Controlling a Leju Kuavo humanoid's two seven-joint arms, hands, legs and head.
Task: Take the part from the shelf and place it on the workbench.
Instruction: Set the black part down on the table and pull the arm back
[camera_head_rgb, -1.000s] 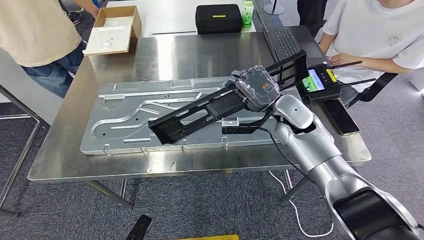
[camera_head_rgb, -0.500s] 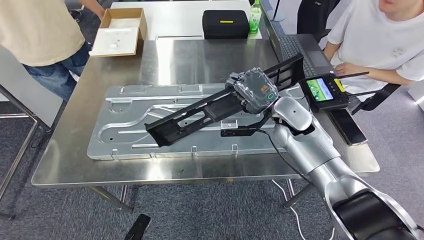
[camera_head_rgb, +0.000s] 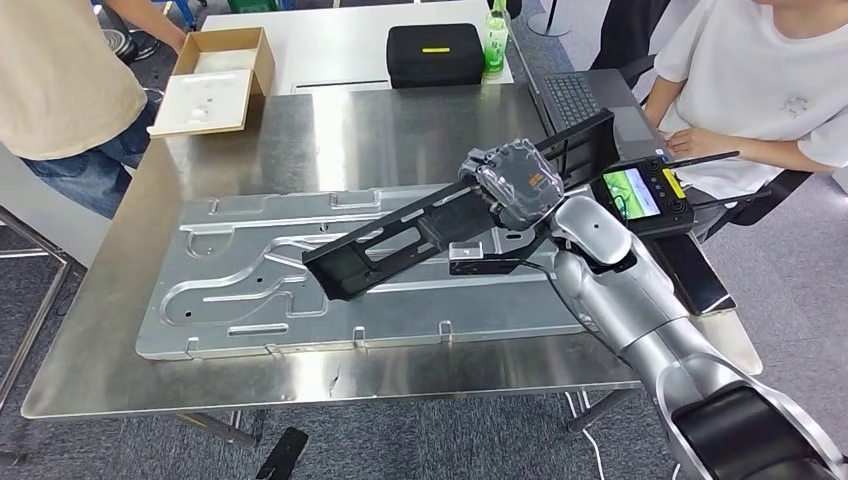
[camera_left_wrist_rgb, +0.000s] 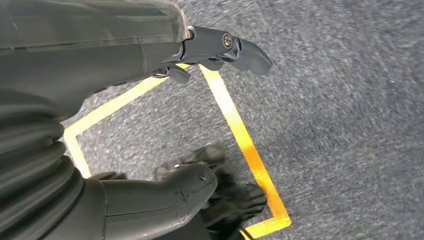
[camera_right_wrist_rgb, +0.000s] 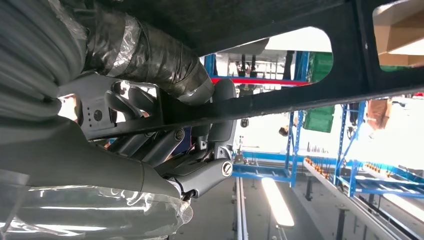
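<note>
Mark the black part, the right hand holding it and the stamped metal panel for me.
black part (camera_head_rgb: 370, 250): head view, on its long flat body near the lower end.
right hand (camera_head_rgb: 515, 180): head view, on the plastic-covered back of the hand.
stamped metal panel (camera_head_rgb: 250, 290): head view, on its bare ribbed left half.

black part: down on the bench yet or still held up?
Held up. The right hand grips the black part mid-length, tilted over the metal panel, far end higher.

We can read no text, label, brand or number anywhere; the lit screen of the black handheld controller (camera_head_rgb: 640, 190) is too small for us to read.
</note>
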